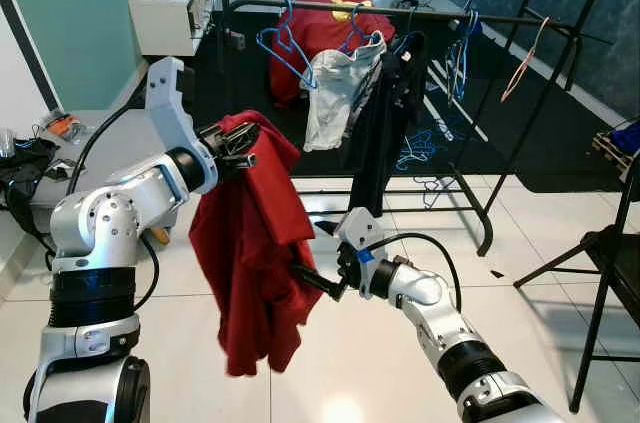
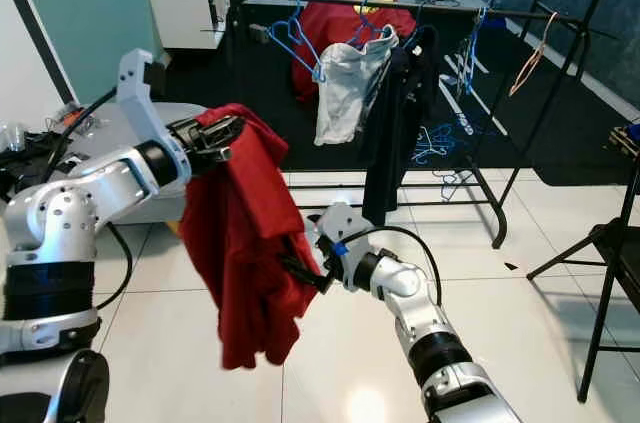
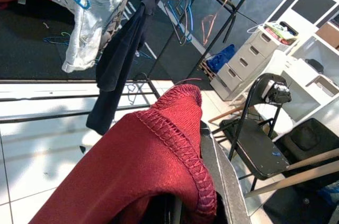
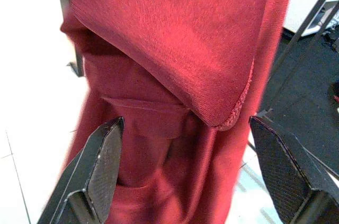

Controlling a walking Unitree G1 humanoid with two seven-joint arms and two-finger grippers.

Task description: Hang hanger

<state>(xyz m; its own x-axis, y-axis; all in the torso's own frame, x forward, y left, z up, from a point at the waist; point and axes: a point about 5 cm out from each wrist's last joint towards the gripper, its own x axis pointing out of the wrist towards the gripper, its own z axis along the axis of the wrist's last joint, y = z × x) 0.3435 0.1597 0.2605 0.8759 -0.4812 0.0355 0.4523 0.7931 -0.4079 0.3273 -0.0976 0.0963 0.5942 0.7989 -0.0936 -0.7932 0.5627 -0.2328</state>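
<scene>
The left gripper (image 1: 238, 143) is raised in front of the clothes rack (image 1: 400, 15), its fingers closed on the top of a red garment (image 1: 255, 243), which drapes down from it well short of the rail. Whether a hanger sits inside the cloth cannot be told; none shows at the grip. Just right of the garment's lower half, the right gripper (image 1: 318, 281) reaches in with its jaws spread wide, the fabric lying between the two fingers (image 4: 100, 166) but not pinched. Further right and behind, the rack already carries a blue hanger (image 1: 285, 43), a pale grey garment (image 1: 335, 93) and a dark garment (image 1: 385, 133). As a judgement, the task is mid-way: the garment is lifted, yet nothing of it is hooked on the rail, so carrying and hanging remain.
</scene>
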